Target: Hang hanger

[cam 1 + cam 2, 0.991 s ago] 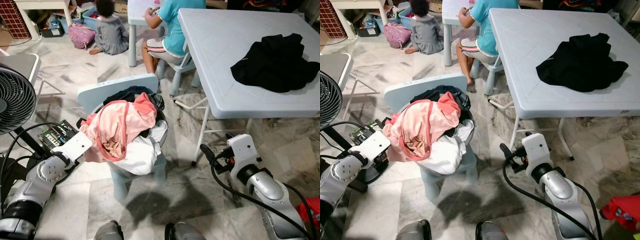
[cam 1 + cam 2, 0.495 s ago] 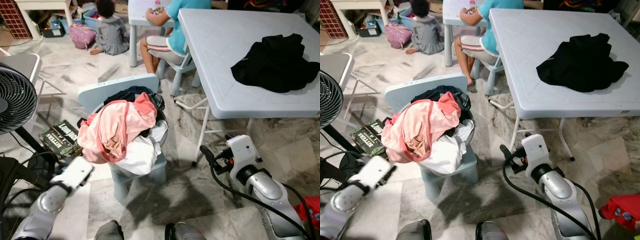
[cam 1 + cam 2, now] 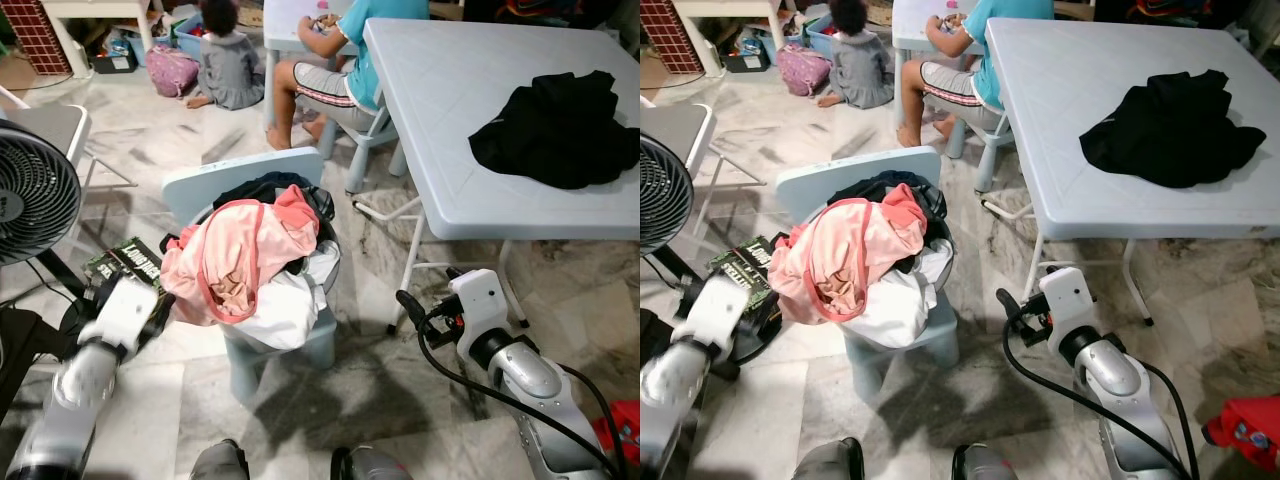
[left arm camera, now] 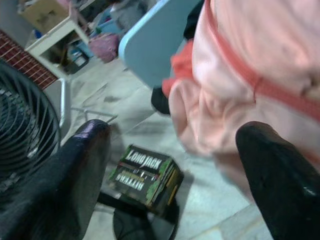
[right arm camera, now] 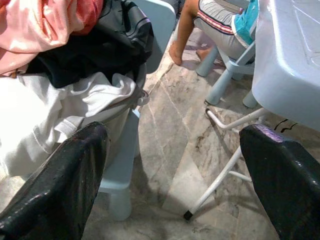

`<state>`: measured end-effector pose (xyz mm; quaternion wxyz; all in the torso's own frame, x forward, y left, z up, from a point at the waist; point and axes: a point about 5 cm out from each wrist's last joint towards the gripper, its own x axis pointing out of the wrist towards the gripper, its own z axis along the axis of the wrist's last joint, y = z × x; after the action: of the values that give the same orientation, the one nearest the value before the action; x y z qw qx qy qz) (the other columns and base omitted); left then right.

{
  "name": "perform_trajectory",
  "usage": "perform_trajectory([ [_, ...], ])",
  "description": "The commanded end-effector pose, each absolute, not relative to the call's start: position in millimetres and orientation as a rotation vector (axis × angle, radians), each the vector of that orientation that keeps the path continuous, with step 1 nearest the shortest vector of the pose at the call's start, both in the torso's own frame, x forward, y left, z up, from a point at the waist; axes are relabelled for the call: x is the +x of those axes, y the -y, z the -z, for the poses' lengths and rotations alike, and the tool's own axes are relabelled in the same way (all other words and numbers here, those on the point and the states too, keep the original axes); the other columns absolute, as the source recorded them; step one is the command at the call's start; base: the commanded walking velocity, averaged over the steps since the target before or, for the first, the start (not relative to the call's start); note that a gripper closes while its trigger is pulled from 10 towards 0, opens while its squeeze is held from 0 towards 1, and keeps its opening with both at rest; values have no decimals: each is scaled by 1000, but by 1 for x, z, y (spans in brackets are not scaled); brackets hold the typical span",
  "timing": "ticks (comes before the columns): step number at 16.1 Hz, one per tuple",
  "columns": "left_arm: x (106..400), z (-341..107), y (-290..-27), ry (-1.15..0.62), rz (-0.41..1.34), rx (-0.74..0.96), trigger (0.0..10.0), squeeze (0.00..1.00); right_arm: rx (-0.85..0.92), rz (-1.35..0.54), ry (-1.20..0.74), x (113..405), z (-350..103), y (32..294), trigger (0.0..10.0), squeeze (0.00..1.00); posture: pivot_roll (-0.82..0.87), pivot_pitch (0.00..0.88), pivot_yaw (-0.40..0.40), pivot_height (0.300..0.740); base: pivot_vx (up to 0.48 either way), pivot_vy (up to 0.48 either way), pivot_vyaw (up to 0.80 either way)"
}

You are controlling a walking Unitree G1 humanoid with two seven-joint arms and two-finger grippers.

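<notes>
No hanger can be made out. A heap of clothes sits on a small light-blue chair: a pink garment on top, a white one below, a dark one behind. My left gripper is open beside the left edge of the pink garment, with nothing between its fingers. Low to the right of the chair, my right gripper is open and empty, beside the table leg. A black garment lies on the grey table.
A standing fan is at my left, with a green-and-black box on the floor by its base. One person sits at a small table at the back, another on the floor. A red object lies at the lower right. Marble floor lies open in front.
My left arm dipped toward the floor half a second ago and has come back up beside the pink garment. The right arm has barely moved. The camera shifted slightly.
</notes>
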<state>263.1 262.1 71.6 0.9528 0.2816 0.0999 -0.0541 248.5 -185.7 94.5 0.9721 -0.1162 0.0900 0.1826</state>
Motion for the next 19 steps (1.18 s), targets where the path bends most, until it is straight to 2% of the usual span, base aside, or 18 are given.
perform_trajectory([
  [1,266,-71,-266,-241,144,555,10000,408,-243,-370,-192,248,-93,188,10000,0,-40,145,-59,740,0,0,0],
  [3,276,-73,-261,-268,213,541,10000,0,-249,-364,-193,248,-94,191,10000,0,-53,150,-60,740,0,0,0],
  [7,299,-69,-256,-347,322,505,10000,0,-256,-372,-206,240,-95,195,10000,0,-87,158,-57,740,0,0,0],
  [10,301,-64,-253,-392,409,500,10000,0,-245,-391,-225,236,-95,197,10000,0,-99,162,-54,740,0,0,0],
  [12,303,-64,-248,-400,477,477,10000,0,-214,-459,-235,231,-96,189,10000,0,-104,167,-54,740,0,0,0],
  [19,303,-56,-247,-443,524,533,10000,0,-226,-480,-251,228,-95,187,10000,0,-114,168,-53,740,0,0,0],
])
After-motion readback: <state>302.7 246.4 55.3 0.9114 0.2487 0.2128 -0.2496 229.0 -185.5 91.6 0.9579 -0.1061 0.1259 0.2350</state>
